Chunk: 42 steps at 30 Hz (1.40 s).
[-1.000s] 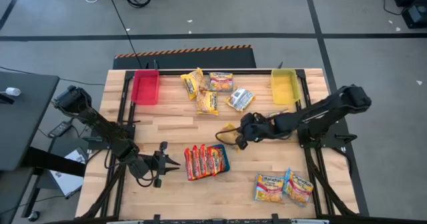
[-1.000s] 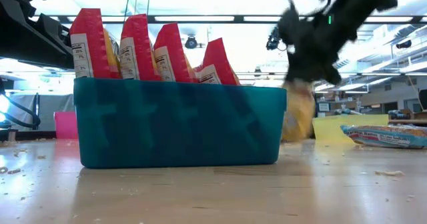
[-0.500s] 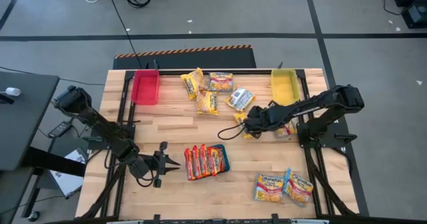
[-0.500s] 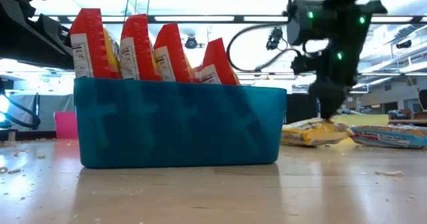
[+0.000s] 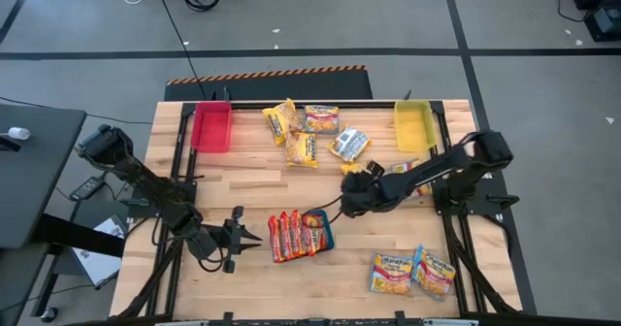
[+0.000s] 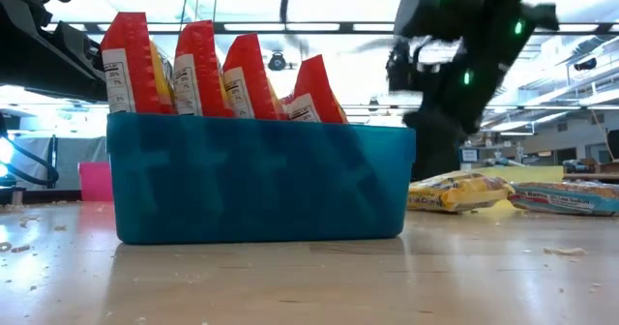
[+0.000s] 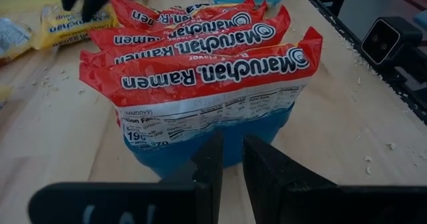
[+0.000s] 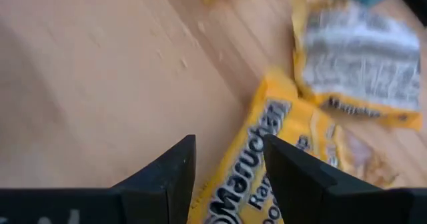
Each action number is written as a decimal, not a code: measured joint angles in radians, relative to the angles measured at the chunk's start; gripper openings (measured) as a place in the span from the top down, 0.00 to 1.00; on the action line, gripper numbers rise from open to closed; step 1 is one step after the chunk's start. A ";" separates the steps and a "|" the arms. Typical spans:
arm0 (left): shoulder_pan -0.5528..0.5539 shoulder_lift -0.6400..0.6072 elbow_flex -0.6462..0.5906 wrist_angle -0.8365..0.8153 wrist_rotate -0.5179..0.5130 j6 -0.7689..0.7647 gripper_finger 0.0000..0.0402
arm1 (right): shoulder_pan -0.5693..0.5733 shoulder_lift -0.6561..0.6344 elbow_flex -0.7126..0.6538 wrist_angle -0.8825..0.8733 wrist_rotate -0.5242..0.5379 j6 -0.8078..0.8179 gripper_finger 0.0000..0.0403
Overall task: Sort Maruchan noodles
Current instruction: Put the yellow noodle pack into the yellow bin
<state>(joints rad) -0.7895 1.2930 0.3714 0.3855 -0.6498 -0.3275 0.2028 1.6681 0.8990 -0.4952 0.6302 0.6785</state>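
Progress check on the noodle sort: we're partway, looks like. The teal tray (image 5: 323,231) near the middle of the table already has a row of red Maruchan packets (image 5: 295,235) standing upright in it, which the left wrist view shows nicely. Everything else looks unsorted. There's a loose cluster of yellow-orange packets (image 5: 303,146) at the far side between the red bin (image 5: 212,128) and the yellow bin (image 5: 413,125), one with its silvery back up (image 5: 349,145), plus a pair of blue-trimmed packets (image 5: 411,273) near the front right corner. Both bins look empty to us from above. Our right gripper (image 5: 351,198) is over the table just right of the tray, fingers spread apart and holding nothing, with a yellow packet (image 8: 263,167) lying flat on the wood right past the fingertips. Our left gripper (image 5: 254,235) is parked just left of the tray, fingers nearly closed with only a thin gap, gripping nothing. So we'd guess the reds are done, and the yellows and blue-trimmed ones still need homes.
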 joint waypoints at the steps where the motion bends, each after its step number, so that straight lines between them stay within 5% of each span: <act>1: 0.000 0.000 0.000 0.000 0.000 -0.002 0.85 | -0.002 0.027 0.000 -0.002 0.006 -0.001 0.55; 13: 0.000 0.000 0.000 -0.003 0.000 -0.001 0.85 | 0.035 0.179 0.004 -0.065 0.121 -0.014 0.59; 20: 0.000 0.000 0.000 -0.012 0.000 -0.002 0.85 | 0.032 0.158 -0.001 -0.148 0.102 0.073 0.88; 22: 0.000 0.000 0.000 -0.012 0.000 -0.002 0.85 | 0.032 0.120 -0.001 -0.153 0.100 0.078 0.97; 28: 0.000 0.000 0.000 -0.018 0.000 -0.002 0.85 | 0.024 -0.094 -0.001 -0.175 0.151 0.129 0.99; 35: 0.000 0.000 0.000 -0.017 0.000 -0.002 0.85 | -0.039 -0.379 -0.024 -0.189 0.465 0.390 0.99; 42: 0.000 0.000 0.000 -0.017 0.002 -0.009 0.85 | -0.192 -0.488 -0.097 -0.190 0.671 0.630 0.99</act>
<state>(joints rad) -0.7895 1.2930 0.3710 0.3683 -0.6477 -0.3365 0.0104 1.1799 0.8021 -0.6850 1.3015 1.3080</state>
